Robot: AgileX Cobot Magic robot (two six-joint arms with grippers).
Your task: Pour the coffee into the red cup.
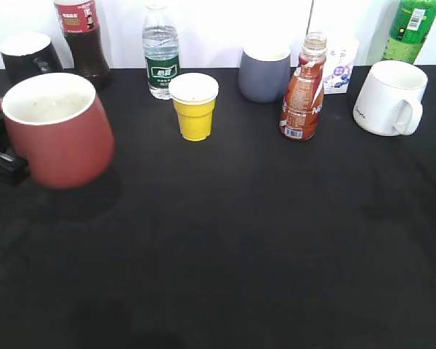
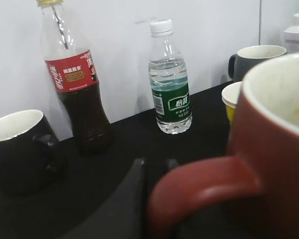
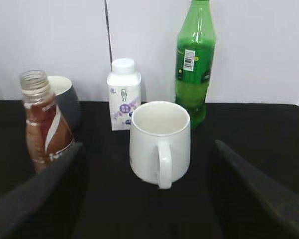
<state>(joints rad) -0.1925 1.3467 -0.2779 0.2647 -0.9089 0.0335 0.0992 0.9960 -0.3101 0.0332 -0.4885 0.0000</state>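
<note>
A: Where are we in the pour?

B: Early, I'd say. The left gripper (image 1: 1, 161) is clamped on the handle of the red cup (image 1: 57, 129) at the far left of the black table (image 1: 240, 240). The cup looks tilted a little, mouth up and leaning toward the camera, handle pointing left, and I can't tell if its base touches the table.

A: And the coffee?

B: The coffee bottle (image 1: 304, 89) stands upright right of centre, cap off, long axis vertical, between the grey cup (image 1: 264, 71) and the white mug (image 1: 389, 97) — untouched. The right gripper (image 3: 144, 199) has its jaws spread wide, well short of the bottle, facing the white mug.

A: Next move?

B: Probably swing that gripper left, close around the bottle's middle, lift, carry it to the red cup — then tip the neck over the rim.
</note>
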